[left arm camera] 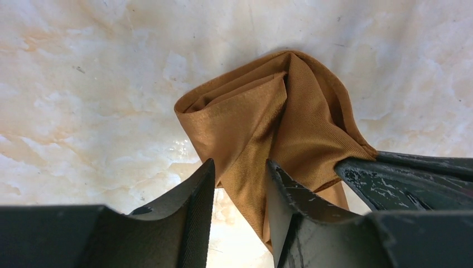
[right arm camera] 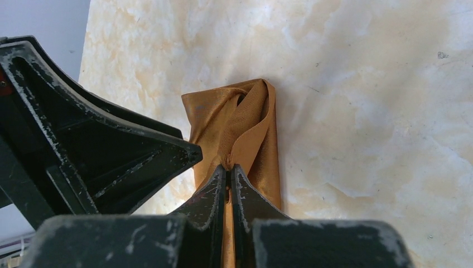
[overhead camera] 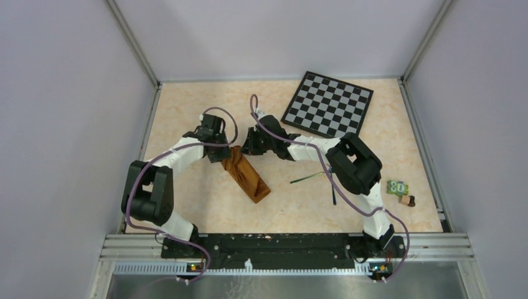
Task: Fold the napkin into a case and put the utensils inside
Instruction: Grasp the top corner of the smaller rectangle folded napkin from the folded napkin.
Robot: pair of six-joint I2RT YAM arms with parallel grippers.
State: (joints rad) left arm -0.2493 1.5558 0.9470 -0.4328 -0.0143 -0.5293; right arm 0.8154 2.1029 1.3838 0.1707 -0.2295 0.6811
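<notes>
Napkin (overhead camera: 248,175), folded into a narrow strip, lies on the table (overhead camera: 398,137) between the arms. Right gripper (right arm camera: 228,167) pinches one upper fold; left gripper (left arm camera: 240,166) straddles the cloth, jaws spread. Best practice: grip both sides evenly and keep the layers aligned. Utensils (overhead camera: 308,177) wait beside it.

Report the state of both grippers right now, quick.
Left gripper: open, jaws straddling a fold of the napkin, not clamped on it.
Right gripper: shut on the napkin, pinching a fold.
</notes>
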